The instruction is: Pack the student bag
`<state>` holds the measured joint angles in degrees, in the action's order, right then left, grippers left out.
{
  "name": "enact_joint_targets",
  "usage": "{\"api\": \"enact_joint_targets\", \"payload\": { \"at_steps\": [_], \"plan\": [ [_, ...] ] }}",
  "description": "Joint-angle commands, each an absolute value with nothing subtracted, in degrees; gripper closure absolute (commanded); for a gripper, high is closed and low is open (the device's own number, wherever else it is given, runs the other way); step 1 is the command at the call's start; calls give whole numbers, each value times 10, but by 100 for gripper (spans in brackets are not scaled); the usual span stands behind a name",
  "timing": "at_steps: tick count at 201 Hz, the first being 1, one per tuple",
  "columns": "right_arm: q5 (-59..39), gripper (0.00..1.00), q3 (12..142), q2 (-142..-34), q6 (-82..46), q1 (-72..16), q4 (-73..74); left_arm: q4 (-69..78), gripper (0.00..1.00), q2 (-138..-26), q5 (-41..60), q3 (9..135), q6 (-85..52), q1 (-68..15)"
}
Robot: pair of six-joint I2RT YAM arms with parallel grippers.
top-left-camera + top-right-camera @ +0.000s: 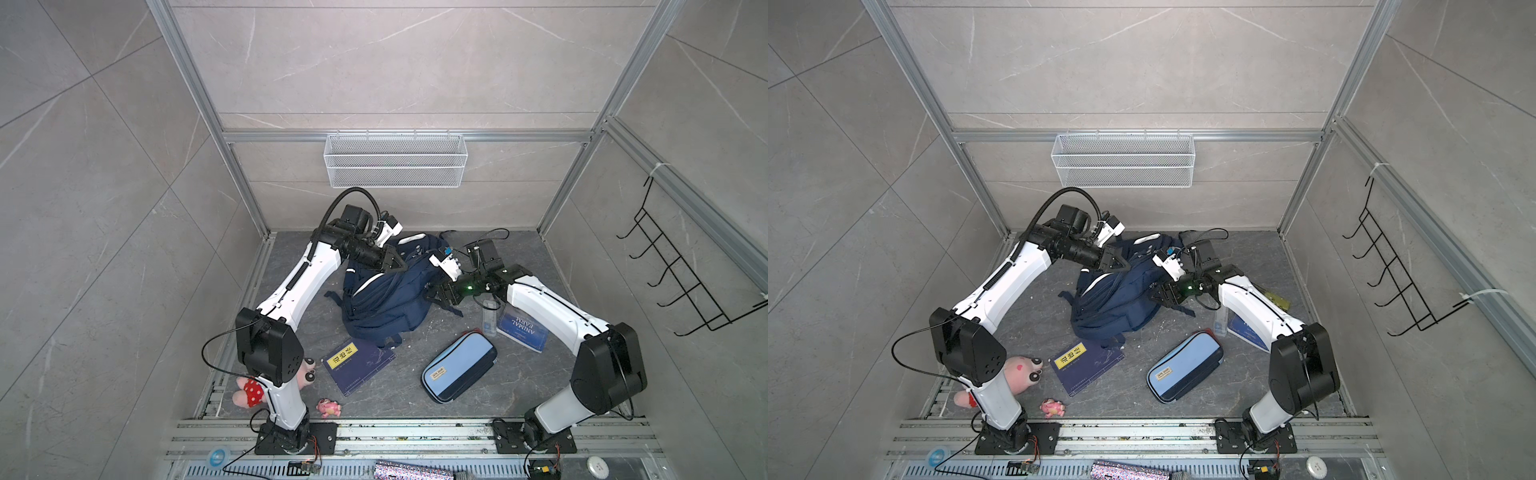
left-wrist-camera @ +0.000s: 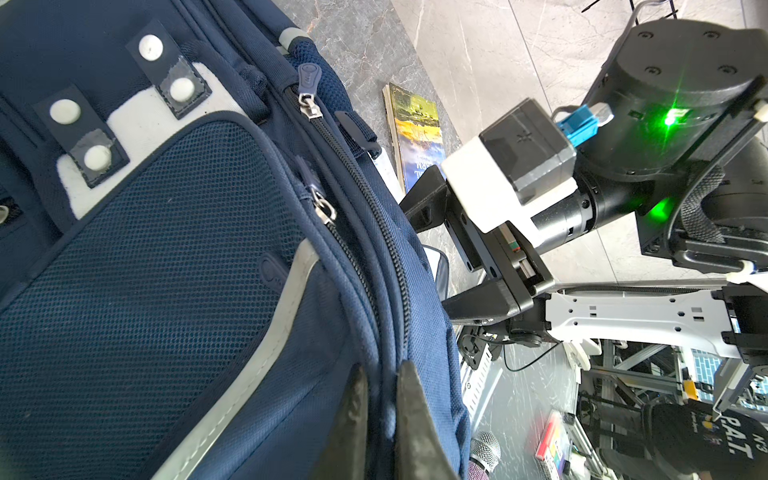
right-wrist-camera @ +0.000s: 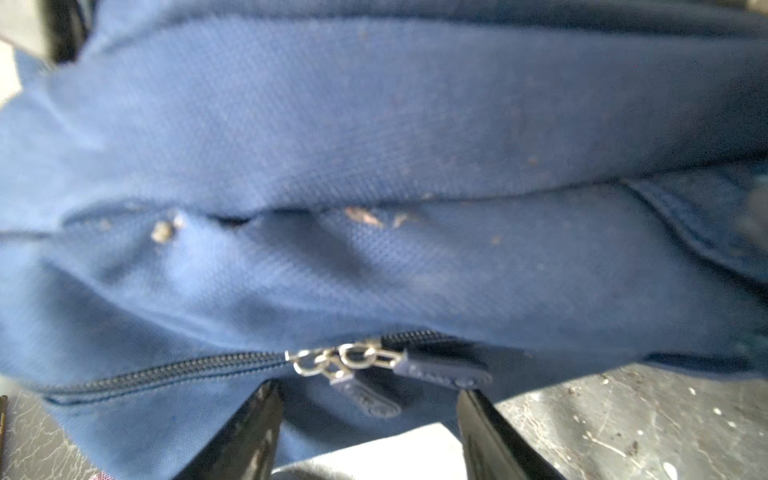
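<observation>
Dark tabletop (image 1: 415,390) carries the bag (image 1: 382,303) near its back, apparently zipped shut; a book (image 1: 359,365), pencil case (image 1: 459,365) and toy (image 1: 249,392) lie outside, so packing looks barely begun. The left claw (image 2: 382,368) is narrow, pinching a bag seam. The right claw (image 3: 368,390) stands wide astride the zip pulls (image 3: 444,370).

— Pose of the left arm (image 1: 299,286)?
— Base at the near left. Long white link slants away and inward, wrist bent toward the middle.
— And the left gripper (image 2: 384,415)?
— Its fingers (image 2: 353,424) are almost together, pinching a ridge of the student bag (image 2: 166,249).
— The right arm (image 1: 548,309)?
— Roughly mirrors it from the near right: forearm low, wrist pointing inward.
— The right gripper (image 3: 368,390)?
— Jaws stand wide, fingers well apart, tips close to the fabric; contact unclear.
— How do the two grippers sit to each other?
— They face across the middle, near but apart, the left one farther back.
</observation>
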<state>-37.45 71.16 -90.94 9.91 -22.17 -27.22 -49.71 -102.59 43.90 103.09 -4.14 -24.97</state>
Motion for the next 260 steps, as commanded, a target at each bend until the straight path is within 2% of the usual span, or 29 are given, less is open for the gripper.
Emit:
{"api": "enact_joint_targets", "payload": {
  "at_steps": [1, 38, 73, 138, 172, 203, 224, 260],
  "plan": [
    [-381, 30, 732, -915, 106, -227, -272, -462, 100, -1006, 510, 1056, -39, -249],
    [-405, 36, 739, -926, 101, -232, -267, -463, 100, -1013, 509, 1062, -37, -249],
    [-419, 54, 749, -941, 104, -235, -275, -461, 100, -1020, 512, 1068, -39, -249],
    [-416, 81, 756, -946, 121, -236, -295, -403, 100, -1018, 478, 1053, -81, -249],
    [-427, 88, 744, -934, 125, -237, -298, -356, 100, -1019, 456, 1044, -111, -249],
    [-424, 100, 737, -921, 134, -236, -310, -336, 100, -1027, 451, 1047, -126, -248],
    [-424, 100, 728, -906, 129, -240, -310, -320, 100, -1031, 435, 1045, -150, -249],
    [-408, 100, 721, -873, 130, -265, -325, -278, 100, -1044, 339, 1035, -205, -258]
  ]
}}
